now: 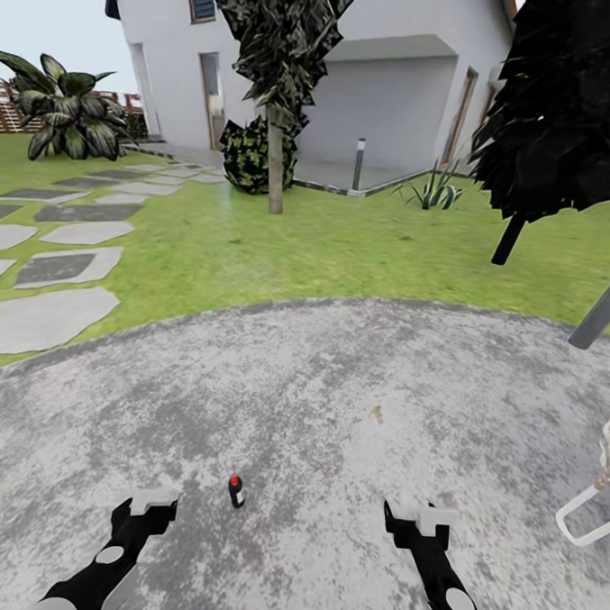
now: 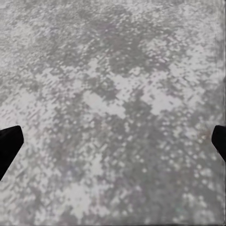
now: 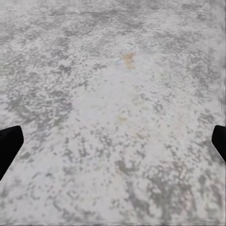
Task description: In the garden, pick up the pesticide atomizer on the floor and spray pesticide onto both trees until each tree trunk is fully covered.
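The pesticide atomizer (image 1: pixel 236 491), a tiny dark bottle with a red spot on top, stands upright on mottled grey ground (image 1: pixel 316 414), not on the grass. My left gripper (image 1: pixel 146 505) hangs just left of it and my right gripper (image 1: pixel 418 520) further to its right, both apart from it. In the wrist views the left gripper (image 2: pixel 113 146) and right gripper (image 3: pixel 113 146) are open over bare grey ground, dark fingertips (image 2: pixel 8 143) at the picture's edges. One tree trunk (image 1: pixel 276 172) rises from the lawn (image 1: pixel 345 244) ahead. A second tree (image 1: pixel 569 114) with a dark leaning trunk (image 1: pixel 508 240) stands at right.
Grey stepping stones (image 1: pixel 42 316) cross the grass at left, near a broad-leaved plant (image 1: pixel 68 114). A dark bush (image 1: pixel 247 152) and a short post (image 1: pixel 358 164) sit before the white house (image 1: pixel 391 85). A slanted grey pole (image 1: pixel 603 310) and a white frame (image 1: pixel 585 523) are at right.
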